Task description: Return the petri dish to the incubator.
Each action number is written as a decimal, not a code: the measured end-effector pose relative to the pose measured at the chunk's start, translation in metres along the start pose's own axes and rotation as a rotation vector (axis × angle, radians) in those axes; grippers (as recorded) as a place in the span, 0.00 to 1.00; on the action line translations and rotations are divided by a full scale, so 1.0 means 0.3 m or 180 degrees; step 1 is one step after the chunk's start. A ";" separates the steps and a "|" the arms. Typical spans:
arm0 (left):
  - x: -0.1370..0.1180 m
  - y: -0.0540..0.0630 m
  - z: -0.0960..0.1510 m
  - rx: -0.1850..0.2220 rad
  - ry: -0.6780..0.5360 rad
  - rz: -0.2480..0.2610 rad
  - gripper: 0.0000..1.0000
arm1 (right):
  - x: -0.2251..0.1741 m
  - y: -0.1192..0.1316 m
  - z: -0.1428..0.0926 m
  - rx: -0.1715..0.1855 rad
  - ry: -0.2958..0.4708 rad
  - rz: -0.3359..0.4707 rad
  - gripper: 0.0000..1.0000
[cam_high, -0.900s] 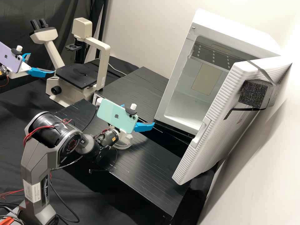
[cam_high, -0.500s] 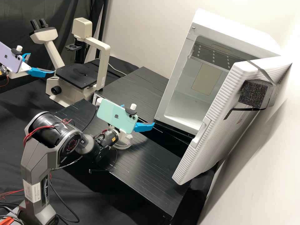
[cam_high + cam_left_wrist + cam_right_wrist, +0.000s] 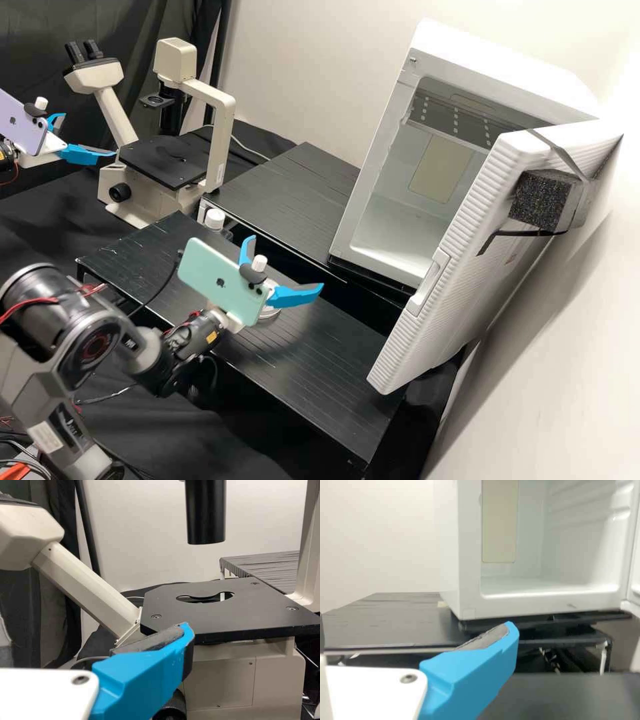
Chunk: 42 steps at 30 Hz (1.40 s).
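Observation:
In the high view my right gripper (image 3: 286, 263) stands open above the lower black bench, short of the white incubator (image 3: 503, 67), whose door (image 3: 460, 253) is swung open. Just behind its lower blue finger a clear round dish-like thing (image 3: 268, 315) rests on the bench, mostly hidden. At the upper left my left gripper (image 3: 89, 135) is open beside the microscope, nothing between its fingers. One blue finger of the right gripper (image 3: 507, 632) shows in the right wrist view, before the incubator (image 3: 550, 602). The left wrist view has a finger of the left gripper (image 3: 182, 635) near the microscope stage (image 3: 215, 615).
The cream microscope (image 3: 220, 133) with its black stage (image 3: 167, 160) stands at the back left. A white-capped bottle (image 3: 215, 219) is at the lower bench's back edge. A raised black platform (image 3: 287, 193) lies left of the incubator, with a dark gap before it.
My right arm has drawn back to the left and slightly down in the high view, away from the incubator; its two fingers and the white-capped bottle have come into sight. The left arm has kept still.

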 end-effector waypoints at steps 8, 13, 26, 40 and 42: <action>0.000 0.000 0.000 0.0000 0.0000 0.0000 1.00 | -0.082 -0.033 0.029 -0.0014 -0.0127 -0.0196 1.00; 0.000 0.000 0.000 0.0000 0.0000 0.0000 1.00 | -0.078 -0.035 0.052 0.0031 -0.0185 -0.0278 1.00; 0.000 0.000 0.000 0.0000 0.0000 0.0000 1.00 | -0.075 -0.091 0.036 -0.0028 -0.0222 -0.0433 1.00; 0.000 0.000 0.000 0.0000 0.0000 0.0000 1.00 | -0.074 -0.122 0.030 -0.0167 -0.0216 -0.0523 0.00; 0.000 0.000 0.000 0.0000 0.0000 0.0000 1.00 | -0.074 -0.123 0.030 -0.0169 -0.0218 -0.0522 0.00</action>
